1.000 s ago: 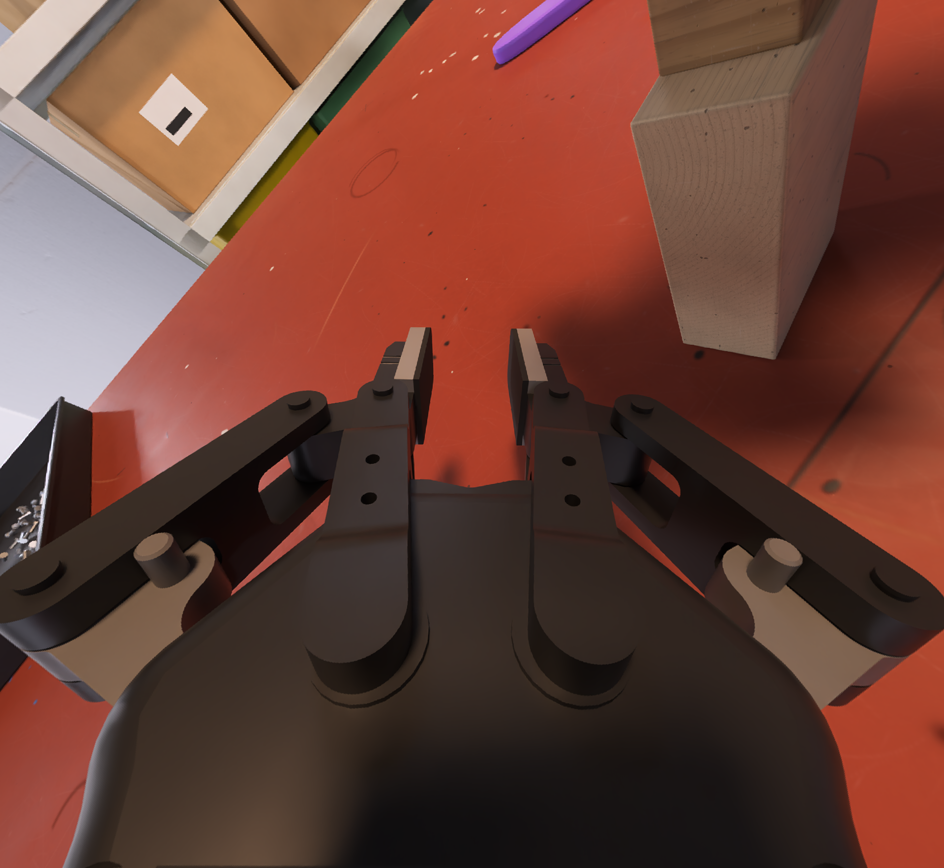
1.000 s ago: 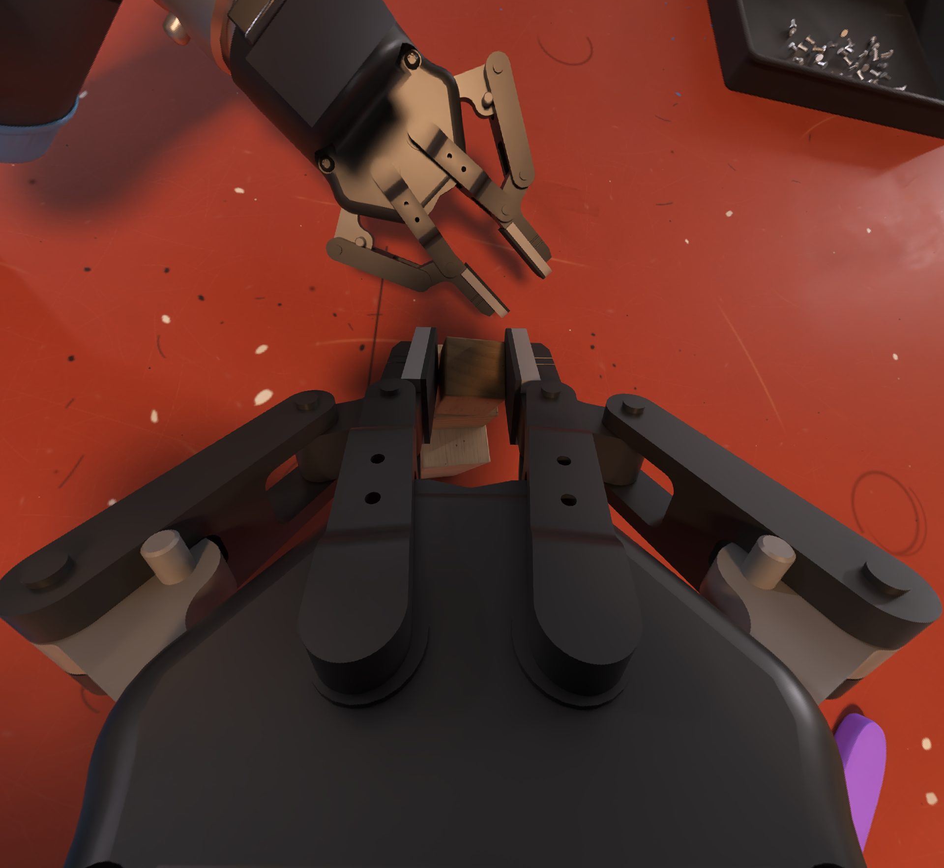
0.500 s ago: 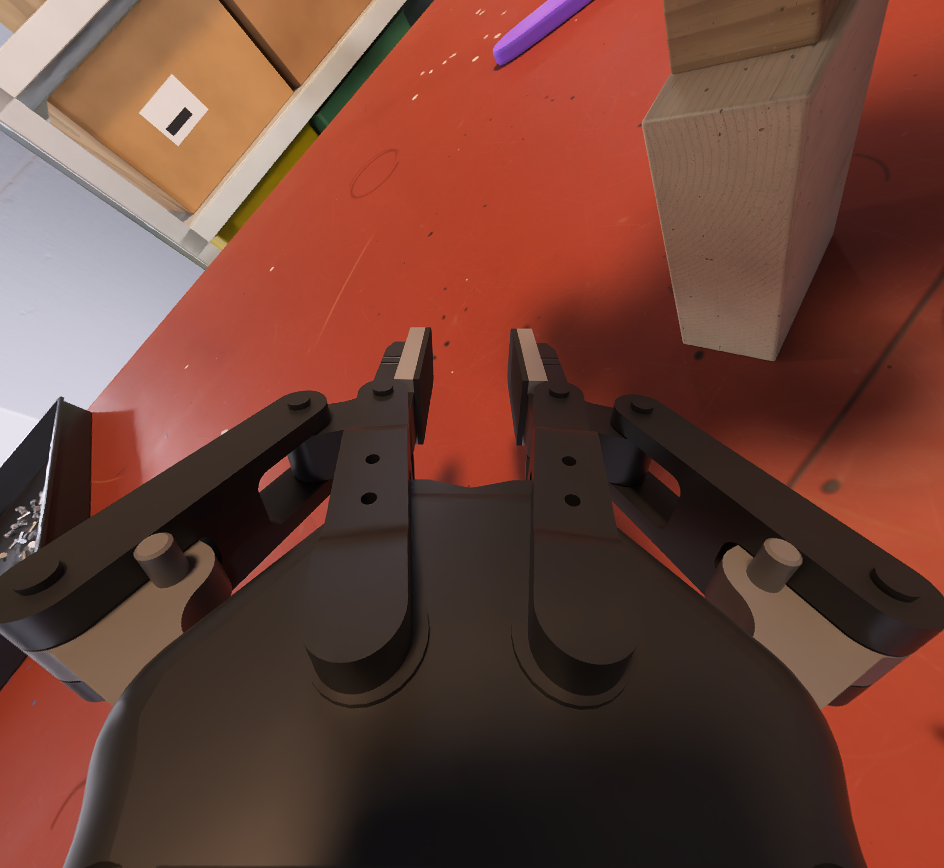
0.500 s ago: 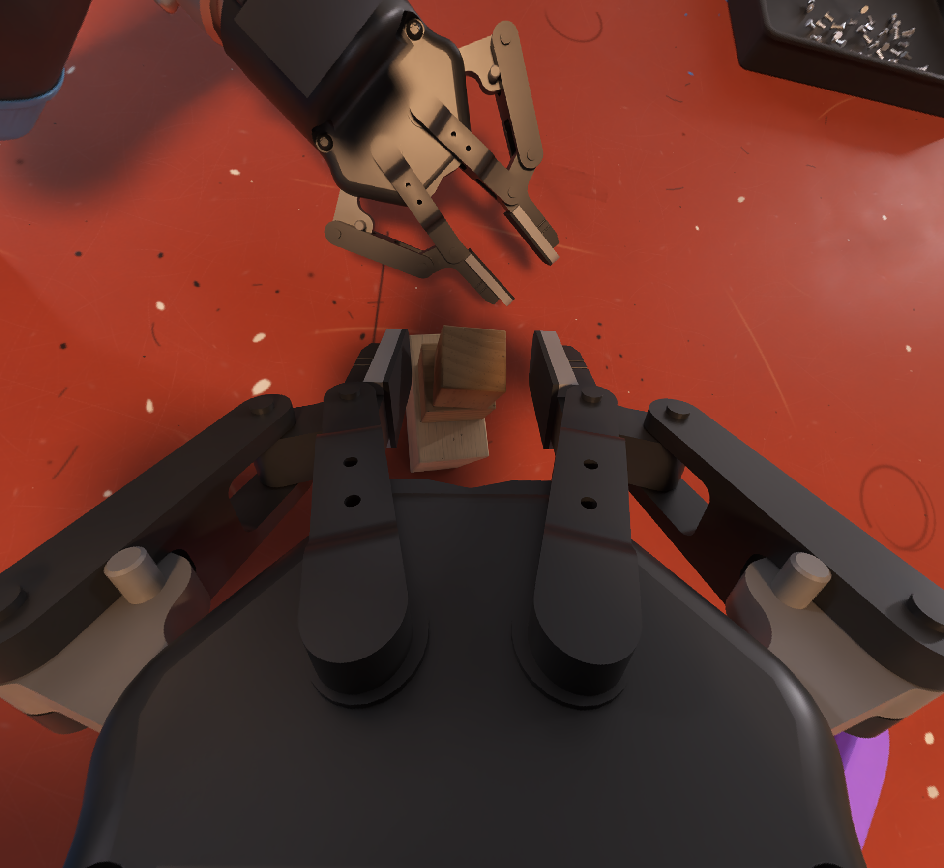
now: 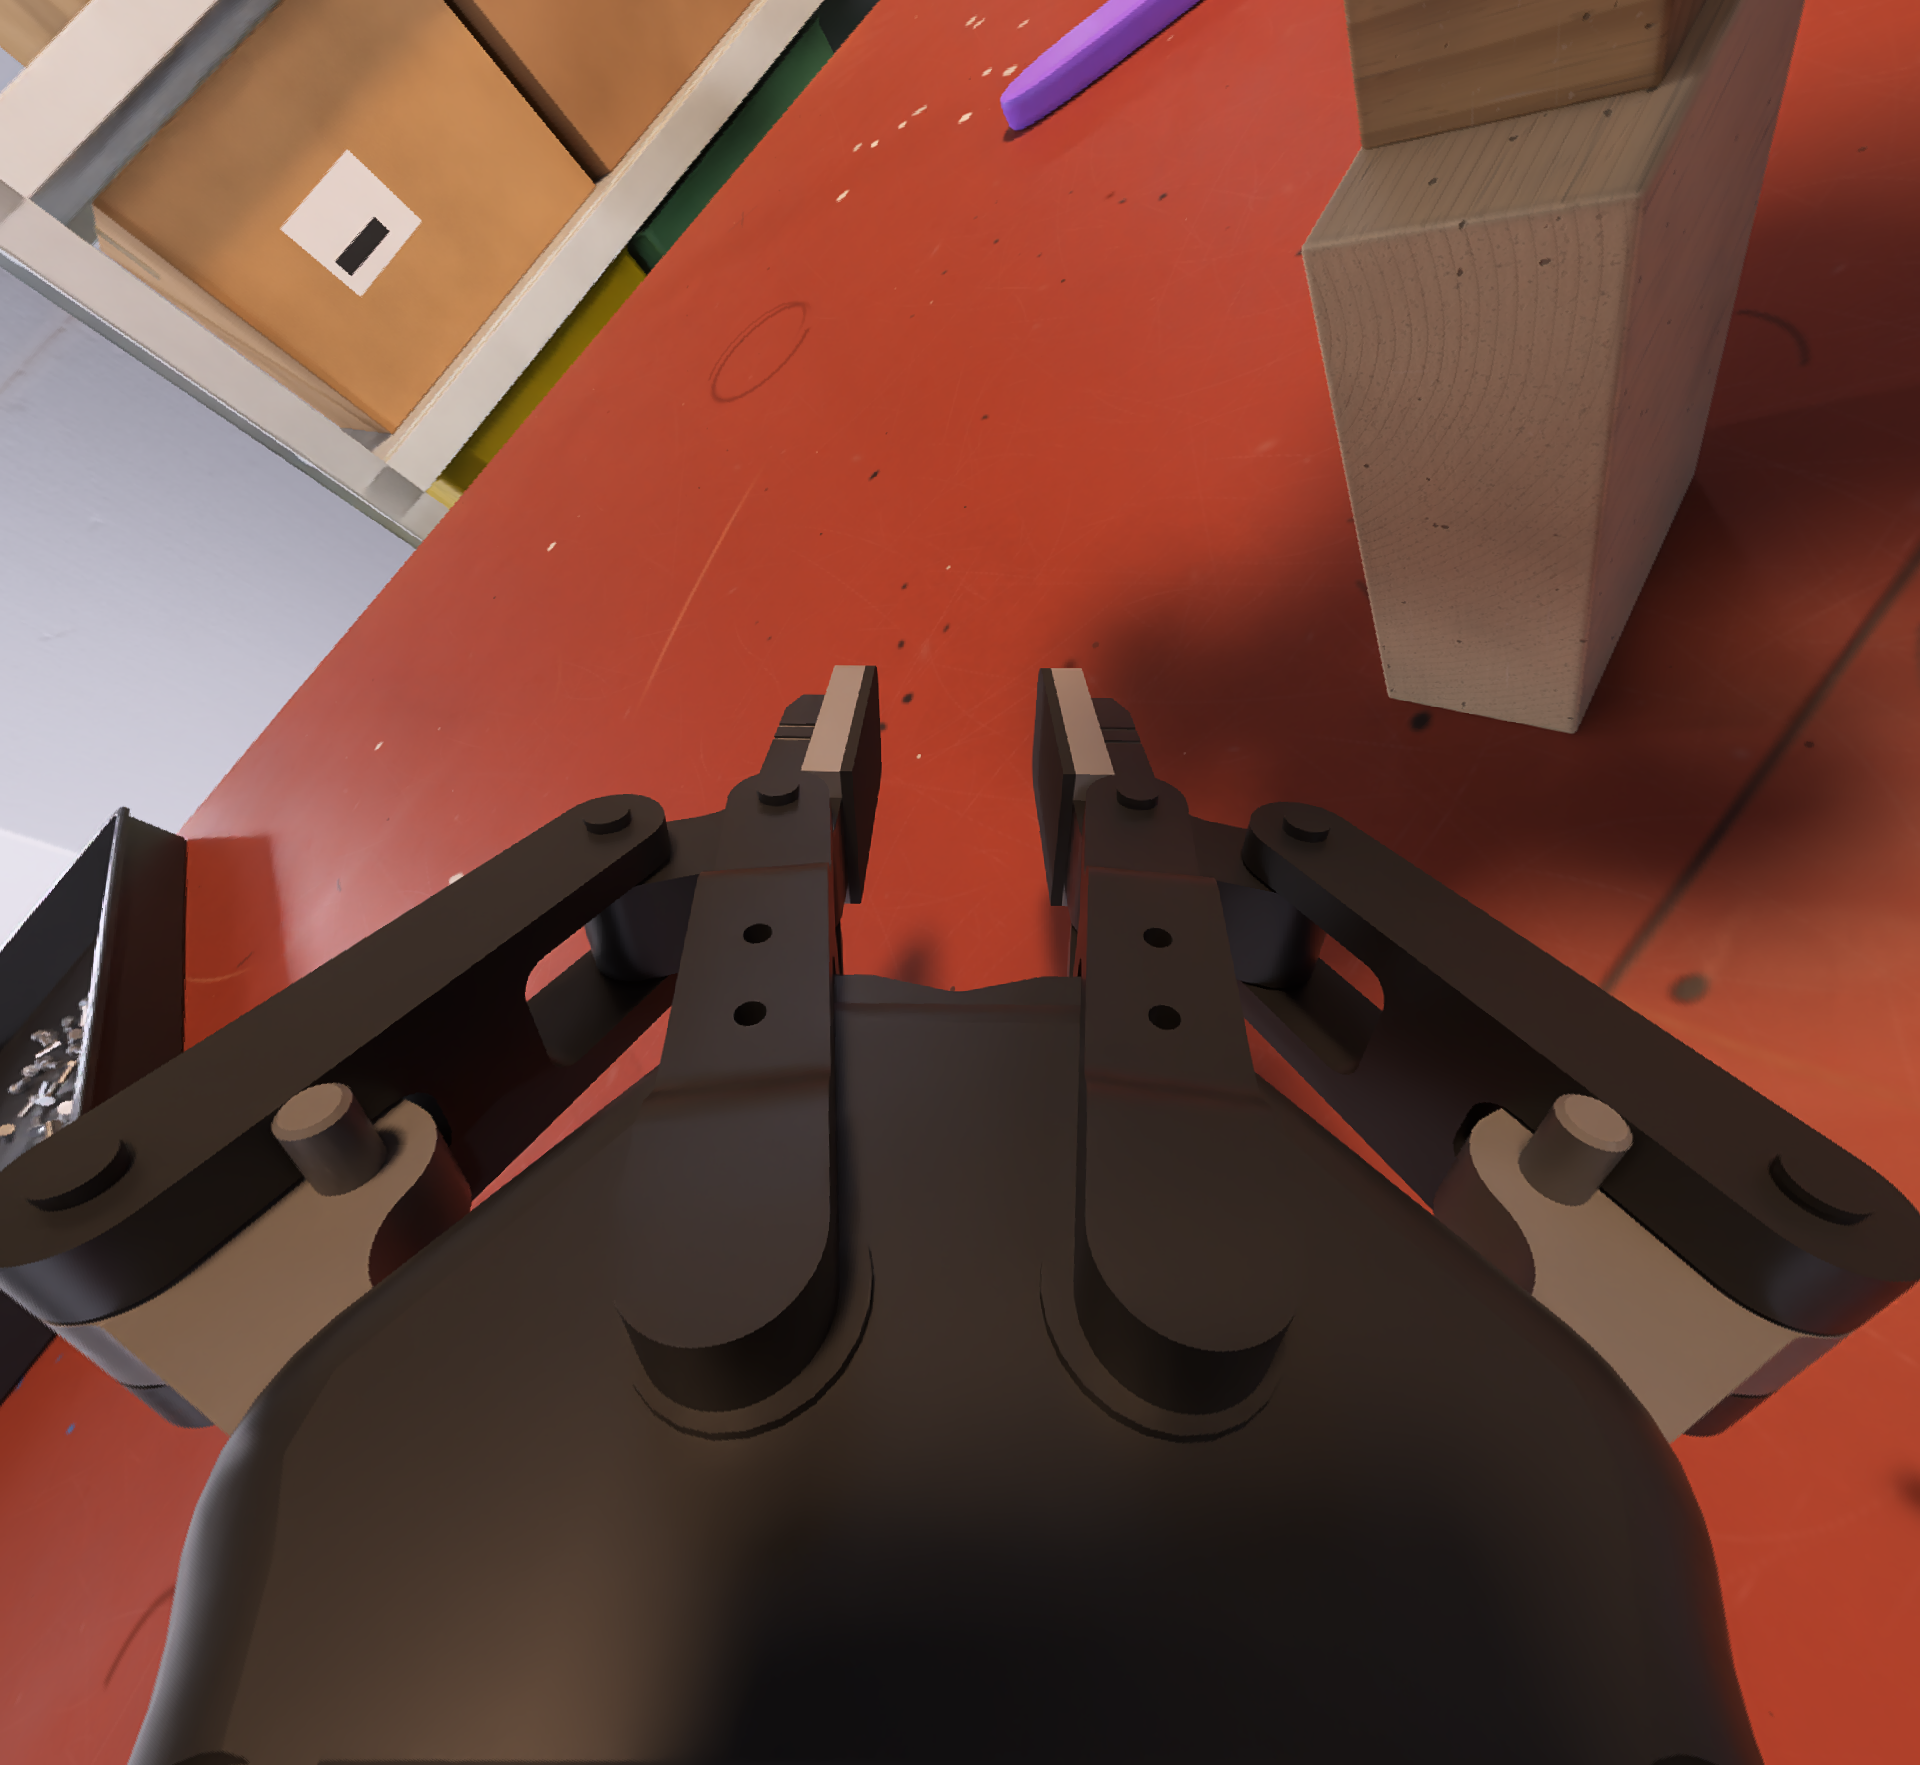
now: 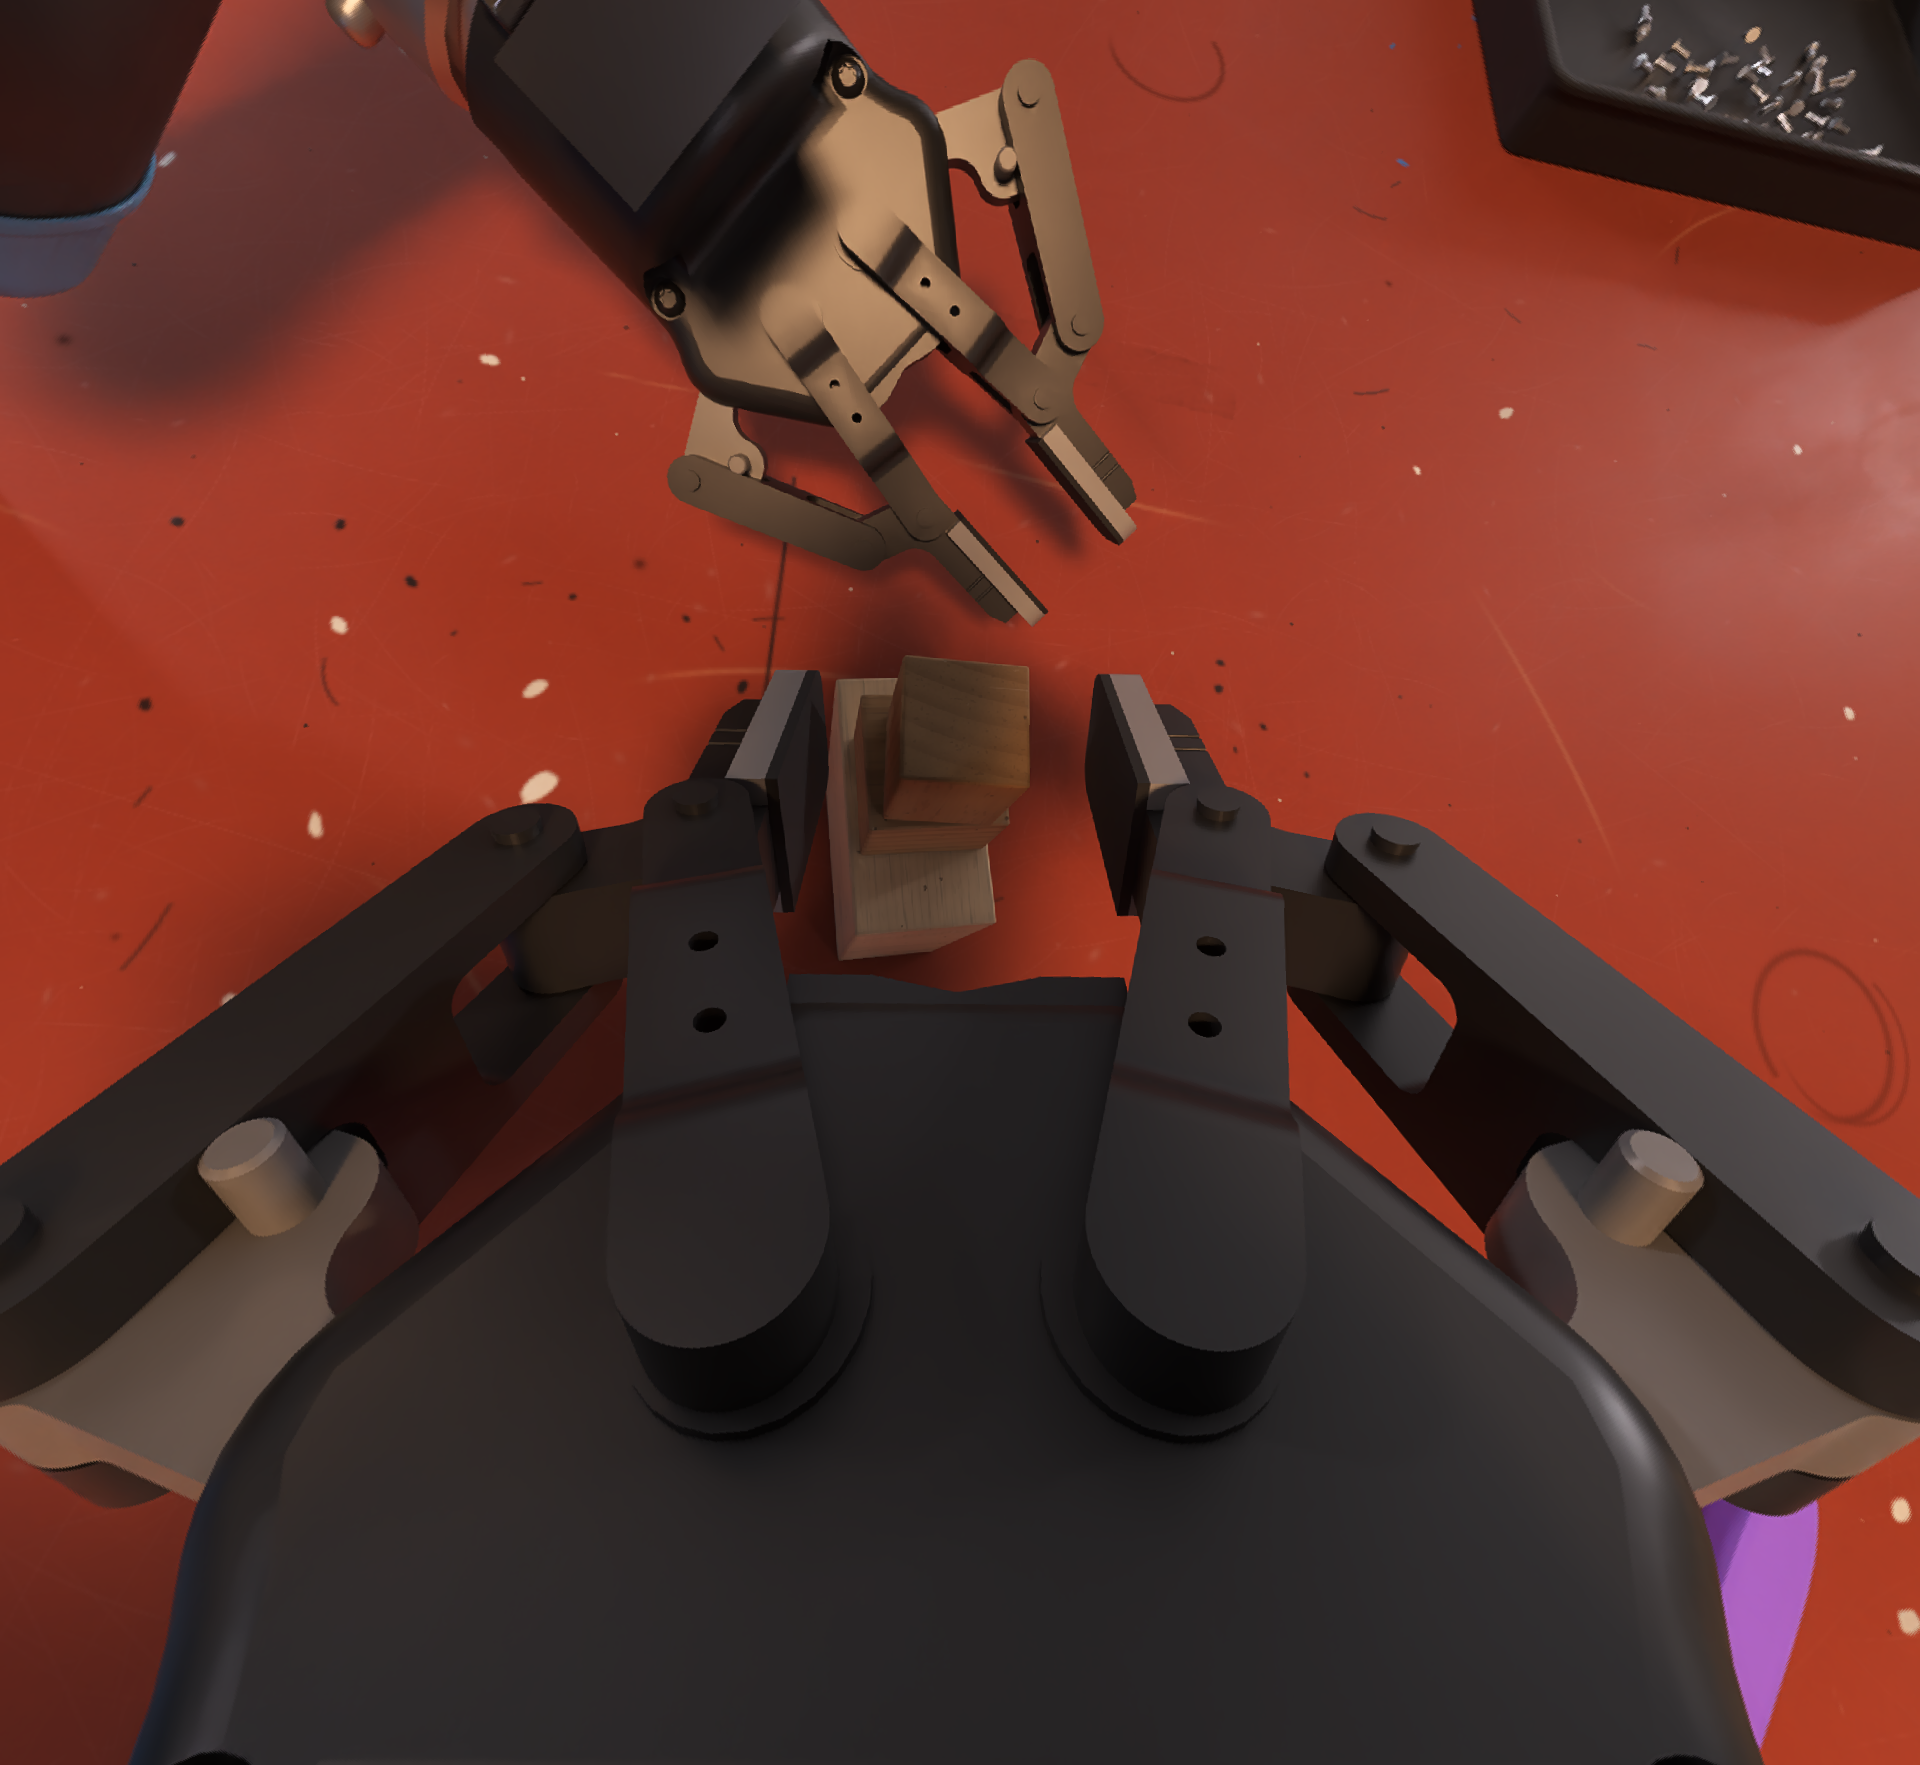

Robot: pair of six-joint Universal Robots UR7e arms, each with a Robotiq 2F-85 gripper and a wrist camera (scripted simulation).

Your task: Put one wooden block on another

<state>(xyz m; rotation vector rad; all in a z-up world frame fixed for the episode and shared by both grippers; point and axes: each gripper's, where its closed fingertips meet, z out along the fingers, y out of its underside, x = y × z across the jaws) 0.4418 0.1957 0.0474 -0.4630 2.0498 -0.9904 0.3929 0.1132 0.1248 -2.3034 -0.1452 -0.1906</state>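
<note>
**Small block sits on another block, both hands empty**

The right gripper (image 6: pixel 945 759) has its two fingers spread apart and holds nothing. The small brown wooden block (image 6: pixel 961 739) sits right between those fingers, but neither finger touches it. It rests on another brown wooden block, which is on top of the tall pale wooden block (image 6: pixel 914 894), which stands upright on the red table (image 6: pixel 1455 676). The small block looks a bit off to one side of the middle block's top, toward the far edge, so it may not sit square.

The right gripper is the nearer one, and it is above the tall block. To get away, it most likely has to go straight up along the tall block's long way, so it does not bump the small block.

The left gripper (image 5: pixel 956 759) is just beside the tall block, low by the table, with a gap between its fingers and nothing in it.

Near the tall block lies a flat purple plastic tool (image 5: pixel 1153 1), cut off at the picture's edge. Well apart from the tall block is a black tray (image 6: pixel 1683 22) with tiny metal bits too small to make out. The top of the middle block is cut off in the left wrist view.
</note>
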